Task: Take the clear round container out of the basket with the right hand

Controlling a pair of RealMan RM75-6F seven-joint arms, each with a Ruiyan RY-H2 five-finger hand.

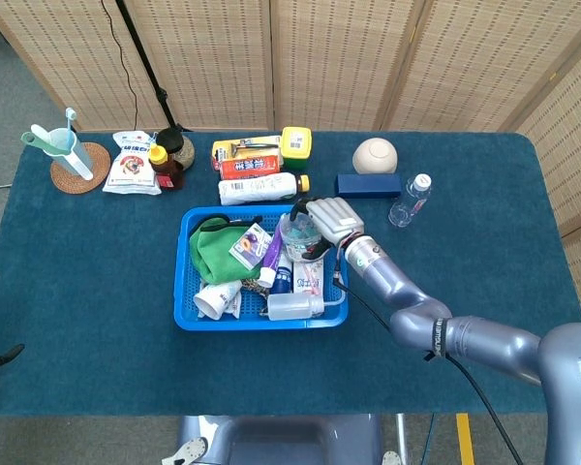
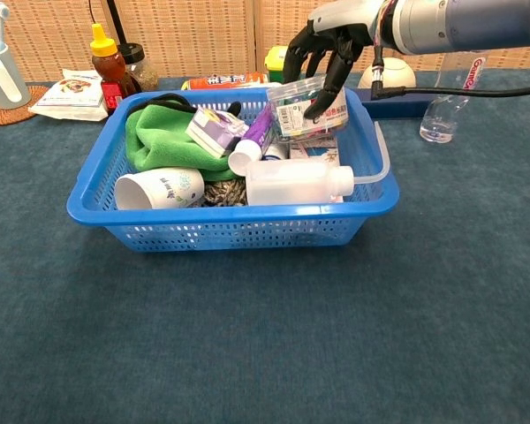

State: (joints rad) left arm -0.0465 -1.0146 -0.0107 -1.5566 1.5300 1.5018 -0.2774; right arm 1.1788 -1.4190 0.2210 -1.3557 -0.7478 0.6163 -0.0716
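Note:
The clear round container sits tilted at the back right corner of the blue basket. My right hand grips it from above. The dark fingers curl over its top rim and one presses on its labelled front. Only two dark fingertips of my left hand show at the far left edge of the head view. They are spread apart and hold nothing.
The basket also holds a white squeeze bottle, a green cloth, a paper cup and a purple tube. Behind it lie boxes and a lying bottle. To the right are a navy box and a water bottle.

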